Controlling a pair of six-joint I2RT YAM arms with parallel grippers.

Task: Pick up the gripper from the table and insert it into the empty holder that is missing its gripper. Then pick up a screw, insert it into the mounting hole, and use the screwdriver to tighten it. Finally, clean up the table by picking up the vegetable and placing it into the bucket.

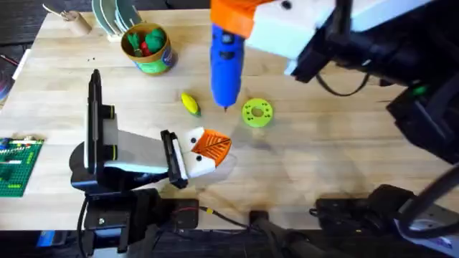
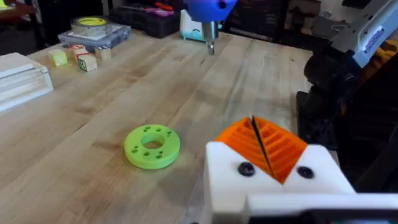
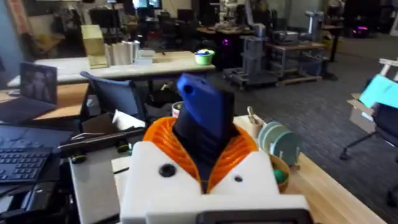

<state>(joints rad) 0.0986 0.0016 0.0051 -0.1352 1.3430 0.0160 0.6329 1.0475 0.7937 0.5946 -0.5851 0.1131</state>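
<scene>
My right gripper (image 1: 234, 17) hangs high over the table's middle, shut on the blue screwdriver (image 1: 225, 68), which points straight down. The wrist view shows the orange pads of the right gripper (image 3: 202, 149) clamping the blue screwdriver (image 3: 205, 109). Its bit hangs well above the wood, seen from overhead between the yellow vegetable (image 1: 190, 104) and a lime-green disc (image 1: 257, 112). The left gripper (image 1: 215, 147) rests low near the front, its orange pads pressed together on nothing. The green bucket (image 1: 148, 48) stands at the back left. The loose gripper, holder and screw are out of view.
The bucket holds green and red toy pieces. A rack of plates (image 1: 115, 16) stands behind it. A green brick baseplate (image 1: 16, 165) lies at the left edge. From the left wrist, the disc (image 2: 152, 147) lies just ahead, with the screwdriver's bit (image 2: 211, 42) beyond.
</scene>
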